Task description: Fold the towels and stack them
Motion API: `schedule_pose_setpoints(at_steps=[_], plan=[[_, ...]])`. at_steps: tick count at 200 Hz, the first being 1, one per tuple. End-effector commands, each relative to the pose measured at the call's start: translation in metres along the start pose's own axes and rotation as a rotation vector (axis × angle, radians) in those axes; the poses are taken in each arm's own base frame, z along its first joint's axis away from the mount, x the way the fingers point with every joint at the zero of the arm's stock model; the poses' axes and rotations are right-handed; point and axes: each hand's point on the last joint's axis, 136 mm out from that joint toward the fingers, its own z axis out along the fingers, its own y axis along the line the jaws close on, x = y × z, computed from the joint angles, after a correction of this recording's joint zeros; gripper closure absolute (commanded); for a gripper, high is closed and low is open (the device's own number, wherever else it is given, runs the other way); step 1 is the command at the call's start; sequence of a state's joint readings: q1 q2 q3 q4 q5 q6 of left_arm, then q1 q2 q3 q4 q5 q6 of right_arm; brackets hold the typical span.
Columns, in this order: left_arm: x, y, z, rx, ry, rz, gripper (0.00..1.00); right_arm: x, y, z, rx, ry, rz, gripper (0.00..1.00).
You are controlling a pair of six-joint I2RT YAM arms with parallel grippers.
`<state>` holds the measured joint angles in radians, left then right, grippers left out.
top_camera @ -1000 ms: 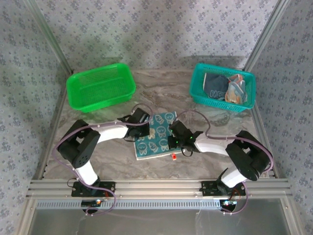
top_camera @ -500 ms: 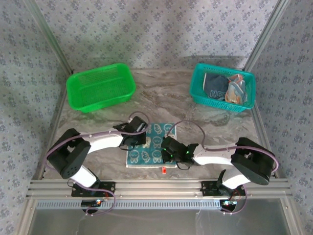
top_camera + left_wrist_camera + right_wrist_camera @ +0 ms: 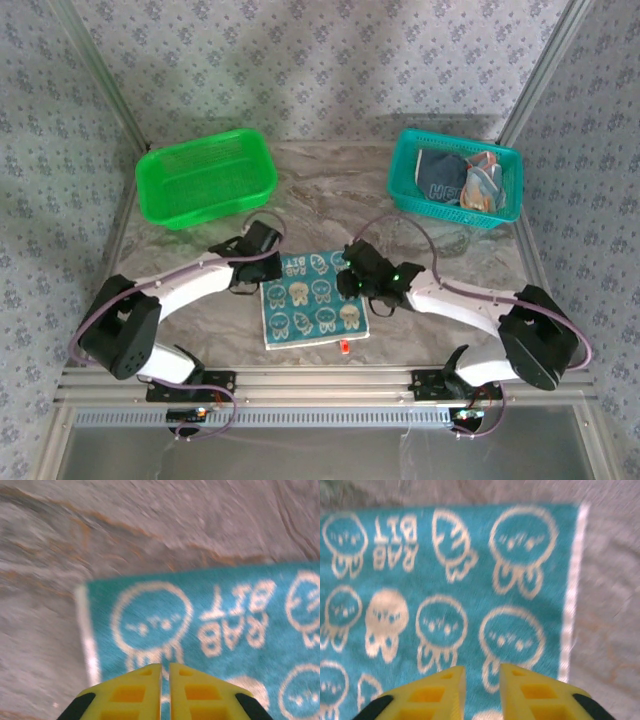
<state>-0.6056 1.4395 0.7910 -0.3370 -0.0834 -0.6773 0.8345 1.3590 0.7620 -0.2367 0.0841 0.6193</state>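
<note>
While a teal towel (image 3: 312, 306) lies flat, green basket (image 3: 205, 180), teal basket (image 3: 440, 212) behind

Marbled grey table (image 3: 330, 190), teal towel (image 3: 312, 305) flat near front, green basket (image 3: 205, 207), teal basket (image 3: 450, 212) behind

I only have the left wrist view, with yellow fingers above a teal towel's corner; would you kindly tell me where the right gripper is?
Observer: The right gripper sits above the towel near its right edge, jaws slightly apart.
Operator: Thanks. What else is left to fold?
Observer: The other towels lie crumpled in the teal basket at the far right.
Operator: Is there a second basket?
Observer: Yes, a green basket stands at the far left.
</note>
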Motion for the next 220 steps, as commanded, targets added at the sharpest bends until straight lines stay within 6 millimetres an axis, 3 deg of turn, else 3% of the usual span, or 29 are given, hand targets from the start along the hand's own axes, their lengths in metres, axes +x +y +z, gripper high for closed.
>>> schedule_pose_setpoints(at_steps=[1, 37, 60, 100, 126, 155, 179, 220], plan=[[-0.020, 0.000, -0.006, 0.044, -0.025, 0.013, 0.91, -0.022, -0.013, 0.003, 0.026, -0.007, -0.024, 0.78], [-0.032, 0.002, 0.006, 0.053, -0.011, 0.015, 0.95, -0.060, -0.030, 0.027, 0.042, -0.025, 0.007, 0.88], [-0.029, 0.006, 0.017, 0.043, 0.010, 0.010, 0.96, -0.071, -0.036, 0.047, 0.022, -0.005, 0.029, 0.92], [-0.018, 0.022, 0.037, -0.003, 0.050, 0.006, 0.97, -0.065, -0.050, 0.085, 0.039, 0.059, 0.041, 0.94], [-0.014, 0.037, 0.044, -0.055, 0.067, 0.008, 0.97, -0.053, -0.066, 0.097, 0.094, 0.079, 0.049, 0.94], [-0.016, 0.032, 0.037, -0.025, 0.063, 0.005, 0.96, -0.047, -0.068, 0.095, 0.088, 0.082, 0.055, 0.93], [-0.025, 0.025, 0.021, 0.008, 0.029, -0.009, 0.91, -0.060, -0.058, 0.080, 0.061, 0.046, 0.048, 0.89], [-0.032, 0.034, 0.008, 0.014, -0.011, -0.065, 0.80, -0.083, -0.052, 0.061, 0.059, -0.010, 0.046, 0.71]])
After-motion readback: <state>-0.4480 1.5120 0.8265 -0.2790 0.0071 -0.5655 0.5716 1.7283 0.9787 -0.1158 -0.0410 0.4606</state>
